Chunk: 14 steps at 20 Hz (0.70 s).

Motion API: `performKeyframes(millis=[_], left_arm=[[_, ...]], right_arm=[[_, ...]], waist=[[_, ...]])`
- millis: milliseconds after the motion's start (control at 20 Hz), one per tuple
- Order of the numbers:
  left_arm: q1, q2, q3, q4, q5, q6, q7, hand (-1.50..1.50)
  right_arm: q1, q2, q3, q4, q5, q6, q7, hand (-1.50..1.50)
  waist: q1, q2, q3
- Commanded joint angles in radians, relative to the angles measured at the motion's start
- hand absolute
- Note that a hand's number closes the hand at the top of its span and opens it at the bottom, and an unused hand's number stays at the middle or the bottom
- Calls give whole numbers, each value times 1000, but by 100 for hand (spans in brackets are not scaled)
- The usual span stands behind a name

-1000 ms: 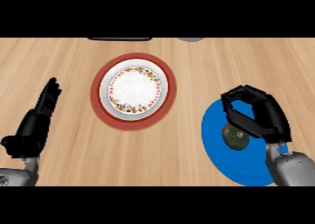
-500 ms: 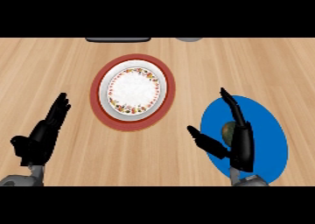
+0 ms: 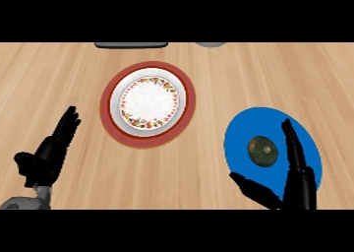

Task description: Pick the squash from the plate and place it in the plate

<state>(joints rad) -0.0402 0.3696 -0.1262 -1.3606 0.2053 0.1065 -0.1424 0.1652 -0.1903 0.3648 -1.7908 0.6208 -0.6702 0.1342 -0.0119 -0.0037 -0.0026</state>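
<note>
The right hand [image 3: 296, 170] has its fingers [image 3: 290, 140] straight and spread, thumb low, holding nothing. The squash [image 3: 262, 150] lies just left of those fingers on the blue plate [image 3: 238, 135], seemingly untouched. The left hand [image 3: 49, 152] rests open, well apart, to the left of the patterned plate [image 3: 147, 101].

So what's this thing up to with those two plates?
A robot is set to move a small dark green squash from the blue plate to the white, flower-rimmed plate resting on a red one. The squash lies on the blue plate, not yet lifted. The right robot hand is open beside it, fingers straight, thumb spread below. The left robot hand rests open over the wooden counter at the left, holding nothing.
</note>
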Motion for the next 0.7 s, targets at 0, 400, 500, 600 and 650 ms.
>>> performKeyframes(millis=[0, 400, 500, 600, 650], left_arm=[[-12, 9, 20, 21, 4, -13, -1, 0], [-30, 18, 38, 25, -4, -40, 11, 0], [-32, -52, -6, 16, -47, 10, 14, 0], [-27, -51, 4, 71, -38, -33, -38, 0], [-15, -24, 25, 59, -34, -53, -54, 0]], right_arm=[[62, -84, -12, -91, 146, 132, 227, -150], [17, -137, 11, -265, 199, 523, 574, -150], [19, -104, 19, -276, 198, 548, 623, -150], [-30, -72, 45, -224, 241, 600, 703, -150], [-74, -73, 28, -202, 243, 638, 726, -150]], waist=[[-4, 2, -2], [12, 3, 2], [10, 3, 2], [13, 4, 2], [17, 4, 2]])
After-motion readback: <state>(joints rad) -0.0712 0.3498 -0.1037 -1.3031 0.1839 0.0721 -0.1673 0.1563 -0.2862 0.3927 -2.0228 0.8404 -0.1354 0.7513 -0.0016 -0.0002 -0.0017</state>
